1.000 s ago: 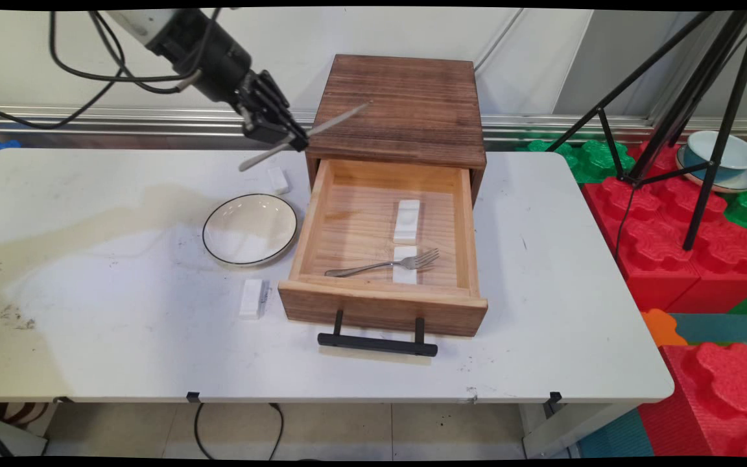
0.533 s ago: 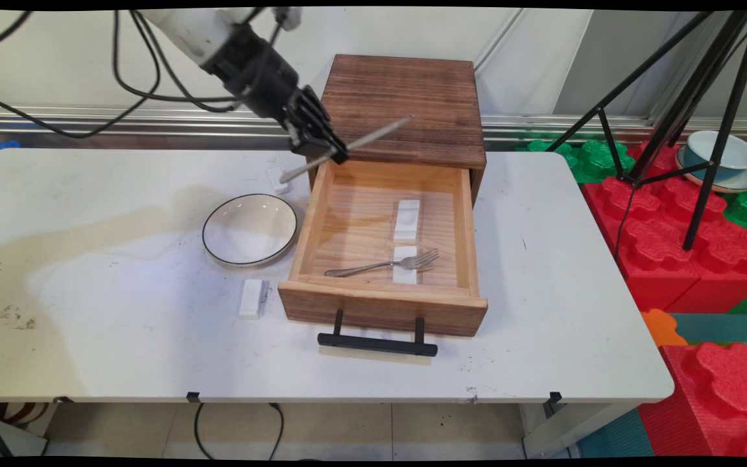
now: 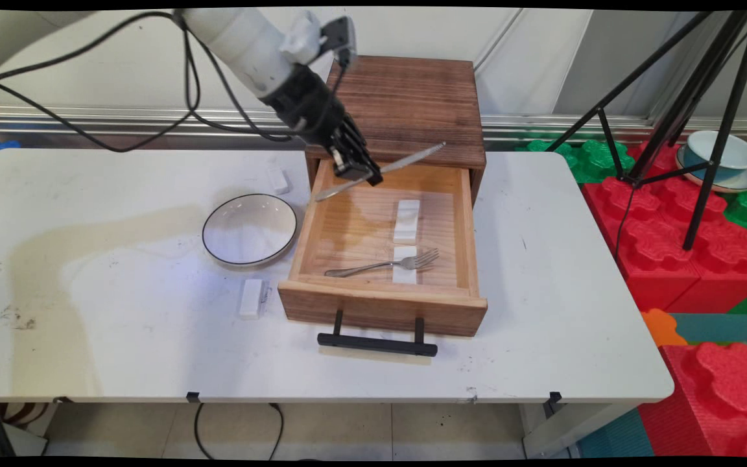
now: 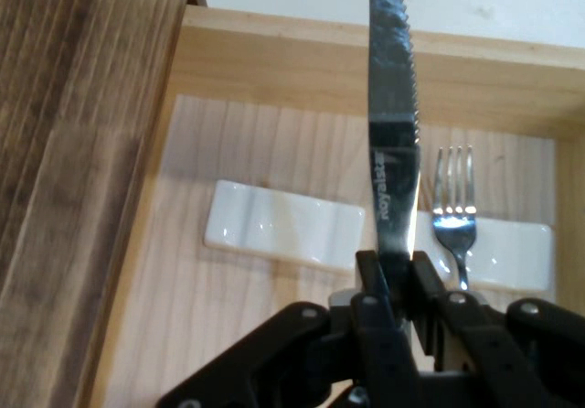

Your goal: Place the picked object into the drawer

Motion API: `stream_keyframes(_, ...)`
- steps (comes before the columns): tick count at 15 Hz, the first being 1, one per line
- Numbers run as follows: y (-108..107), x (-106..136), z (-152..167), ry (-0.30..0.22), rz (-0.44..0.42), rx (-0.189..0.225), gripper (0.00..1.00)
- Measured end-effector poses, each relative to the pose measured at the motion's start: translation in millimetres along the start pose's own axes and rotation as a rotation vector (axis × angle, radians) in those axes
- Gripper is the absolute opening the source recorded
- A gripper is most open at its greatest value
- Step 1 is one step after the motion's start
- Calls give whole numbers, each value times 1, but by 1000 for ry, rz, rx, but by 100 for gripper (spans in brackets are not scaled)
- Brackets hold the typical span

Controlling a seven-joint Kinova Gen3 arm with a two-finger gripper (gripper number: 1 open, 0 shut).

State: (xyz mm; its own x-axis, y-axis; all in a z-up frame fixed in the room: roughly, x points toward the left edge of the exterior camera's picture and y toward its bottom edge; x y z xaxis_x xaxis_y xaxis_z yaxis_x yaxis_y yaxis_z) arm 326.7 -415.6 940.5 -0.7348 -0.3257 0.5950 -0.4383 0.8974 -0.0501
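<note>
Reaches in from ten o'clock, hand (image 3: 359, 170) tilted down over the drawer's (image 3: 383, 305) back left corner, clenched on a knife (image 3: 406, 159) held crosswise above the drawer. Blade lettering too blurred to read. Below at five o'clock: two rests (image 4: 279, 225) and a fork (image 3: 383, 263).

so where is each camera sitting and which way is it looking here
Main view: fixed above the table's near side, looking down across it to the wall; shows the white arm and gripper holding a knife over the open drawer.
Hand view: on the hand, looking along the gripper into the drawer; shows its black linkage and fingers shut on the knife.
Shared: knife, fork, white rests, drawer.
</note>
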Motion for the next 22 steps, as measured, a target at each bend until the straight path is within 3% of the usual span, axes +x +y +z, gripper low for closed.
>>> stream_keyframes(9,-14,2,65,-60,-22,3,0)
stream_keyframes(22,-27,-15,120,-138,-24,-7,0)
